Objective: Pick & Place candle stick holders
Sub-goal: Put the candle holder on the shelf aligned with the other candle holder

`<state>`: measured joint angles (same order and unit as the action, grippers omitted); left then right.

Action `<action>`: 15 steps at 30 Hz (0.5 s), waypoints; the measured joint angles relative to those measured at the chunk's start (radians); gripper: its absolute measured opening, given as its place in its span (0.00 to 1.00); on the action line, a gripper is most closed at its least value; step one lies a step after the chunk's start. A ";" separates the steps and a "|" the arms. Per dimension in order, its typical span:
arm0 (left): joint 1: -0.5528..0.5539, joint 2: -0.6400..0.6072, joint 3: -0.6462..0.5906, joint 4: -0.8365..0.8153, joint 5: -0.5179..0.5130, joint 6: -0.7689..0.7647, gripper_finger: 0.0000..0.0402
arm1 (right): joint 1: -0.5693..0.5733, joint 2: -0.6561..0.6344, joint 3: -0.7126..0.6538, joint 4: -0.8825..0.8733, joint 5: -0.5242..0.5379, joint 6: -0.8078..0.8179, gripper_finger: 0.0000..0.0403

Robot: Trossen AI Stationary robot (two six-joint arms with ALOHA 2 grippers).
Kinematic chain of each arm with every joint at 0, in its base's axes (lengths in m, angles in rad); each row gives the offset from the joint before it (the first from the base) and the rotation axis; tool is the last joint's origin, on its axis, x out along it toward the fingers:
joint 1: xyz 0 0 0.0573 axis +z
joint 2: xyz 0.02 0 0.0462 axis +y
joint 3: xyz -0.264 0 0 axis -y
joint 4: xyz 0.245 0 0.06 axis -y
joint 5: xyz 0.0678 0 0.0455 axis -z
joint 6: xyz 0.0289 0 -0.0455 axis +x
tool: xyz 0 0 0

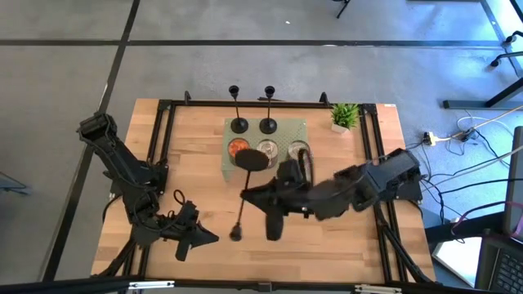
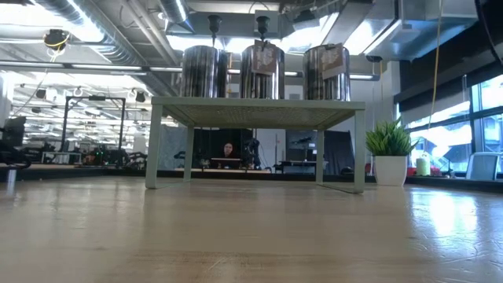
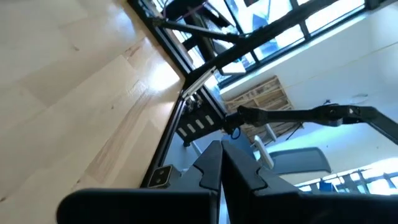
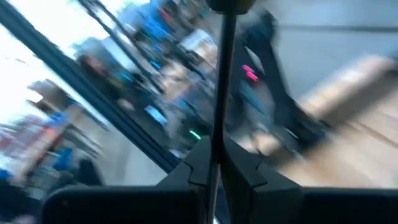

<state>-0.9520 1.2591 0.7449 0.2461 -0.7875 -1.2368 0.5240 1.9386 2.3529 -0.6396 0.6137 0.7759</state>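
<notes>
Overhead, wooden table (image 1: 196, 163), grey floor (image 1: 65, 73)

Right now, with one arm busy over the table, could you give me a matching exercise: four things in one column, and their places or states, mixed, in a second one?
Column one:
1. left gripper
2. right gripper
3. potted plant
4. tin cans

Column two:
A. in a row on the green stand
B. shut on the stem of a tilted candle stick holder
C. at the far right corner of the table
D. shut and empty, over the front left of the table

Pairs: 1-D, 2-B, 3-C, 4-A.
</notes>
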 joint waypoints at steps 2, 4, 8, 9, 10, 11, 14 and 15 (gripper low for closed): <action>-0.011 0.000 0.000 0.012 -0.025 0.010 0.00 | -0.012 -0.006 0.004 0.106 -0.035 -0.050 0.06; -0.018 0.000 0.000 0.023 -0.043 0.019 0.00 | -0.027 -0.009 0.002 0.212 -0.072 -0.087 0.06; -0.025 0.000 0.000 0.025 -0.076 0.020 0.00 | -0.056 -0.010 0.002 0.362 -0.114 -0.111 0.06; -0.025 0.000 0.000 0.029 -0.079 0.020 0.00 | -0.064 -0.010 0.002 0.398 -0.125 -0.111 0.06; -0.025 0.000 0.000 0.032 -0.083 0.020 0.00 | -0.072 -0.010 0.001 0.437 -0.143 -0.111 0.06; -0.024 0.000 0.000 0.035 -0.087 0.021 0.00 | -0.080 -0.010 0.001 0.478 -0.165 -0.111 0.06; -0.024 0.000 0.000 0.052 -0.105 0.029 0.00 | -0.108 -0.010 0.001 0.604 -0.233 -0.111 0.06; -0.024 0.000 0.000 0.057 -0.114 0.029 0.00 | -0.119 -0.010 0.001 0.645 -0.254 -0.111 0.06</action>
<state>-0.9764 1.2591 0.7452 0.3033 -0.9015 -1.2076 0.4052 1.9282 2.3539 0.0055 0.3601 0.6651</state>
